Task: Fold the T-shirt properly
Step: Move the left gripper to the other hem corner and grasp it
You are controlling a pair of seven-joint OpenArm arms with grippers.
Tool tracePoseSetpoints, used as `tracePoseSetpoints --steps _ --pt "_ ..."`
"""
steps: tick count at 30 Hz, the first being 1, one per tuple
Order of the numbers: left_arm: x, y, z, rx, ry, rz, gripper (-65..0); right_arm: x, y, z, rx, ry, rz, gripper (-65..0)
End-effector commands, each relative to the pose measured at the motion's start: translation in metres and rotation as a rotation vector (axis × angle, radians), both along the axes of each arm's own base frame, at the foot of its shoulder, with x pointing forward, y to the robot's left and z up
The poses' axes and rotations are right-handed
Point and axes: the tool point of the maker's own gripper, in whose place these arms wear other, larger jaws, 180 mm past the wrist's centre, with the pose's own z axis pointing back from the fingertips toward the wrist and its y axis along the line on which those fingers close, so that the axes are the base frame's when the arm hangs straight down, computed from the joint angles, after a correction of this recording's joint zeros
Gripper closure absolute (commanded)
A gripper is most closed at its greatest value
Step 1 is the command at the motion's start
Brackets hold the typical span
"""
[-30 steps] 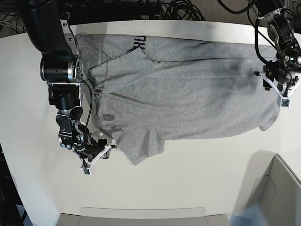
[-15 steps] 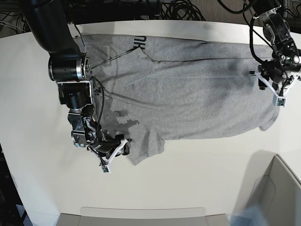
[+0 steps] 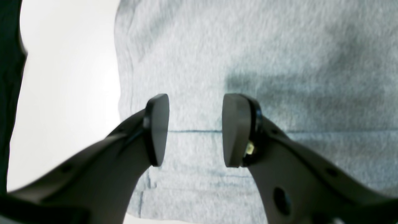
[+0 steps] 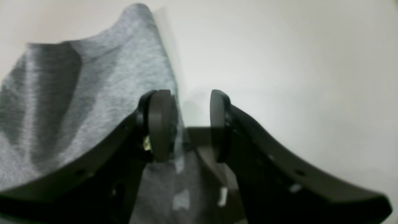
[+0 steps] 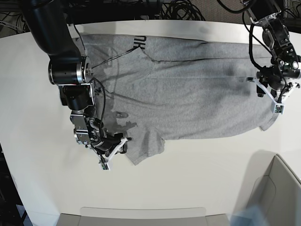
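The heather-grey T-shirt lies spread flat on the white table, with black lettering showing on a turned-over strip at the far edge. In the base view my right gripper is low at the edge of the near sleeve. The right wrist view shows the right gripper open, one finger over the cloth and the other over bare table. My left gripper hovers at the shirt's right edge. It stands open above the fabric, just inside the hem, holding nothing.
A grey bin stands at the near right corner. A shallow grey tray lies along the near edge. Black cables run behind the table's far edge. The right arm's dark body rises over the shirt's left end.
The right gripper has slid right from the bare table to the near sleeve's edge. The left gripper has shifted slightly inward over the hem. The shirt has not moved.
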Motion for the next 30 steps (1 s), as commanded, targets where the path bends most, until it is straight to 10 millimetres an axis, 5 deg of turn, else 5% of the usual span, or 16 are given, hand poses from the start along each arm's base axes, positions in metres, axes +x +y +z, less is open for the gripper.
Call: tracePoseSetpoints --steps 1,7,14,20,30 --pt "0.005 0.007 0.012 0.024 -0.038 -0.001 -27.1 0.014 0.007 0.019 -0.001 -0.037 0.023 -21.3" --pt "0.037 0.018 0.030 0.038 -0.117 0.026 -27.4 0.011 0.022 0.017 -0.018 -0.034 0.060 -21.2" --pt "0.119 0.054 0.034 0.021 -0.200 0.098 -34.9 0.005 0.021 0.009 -0.026 -0.019 0.065 -21.2" --pt "0.169 0.052 0.000 0.002 -0.126 -0.001 -37.1 0.004 0.016 0.008 -0.032 -0.016 0.060 -21.2" --pt "0.170 0.074 -0.037 -0.116 -0.091 0.064 -37.0 0.002 0.014 0.006 -0.040 0.003 0.060 -21.2"
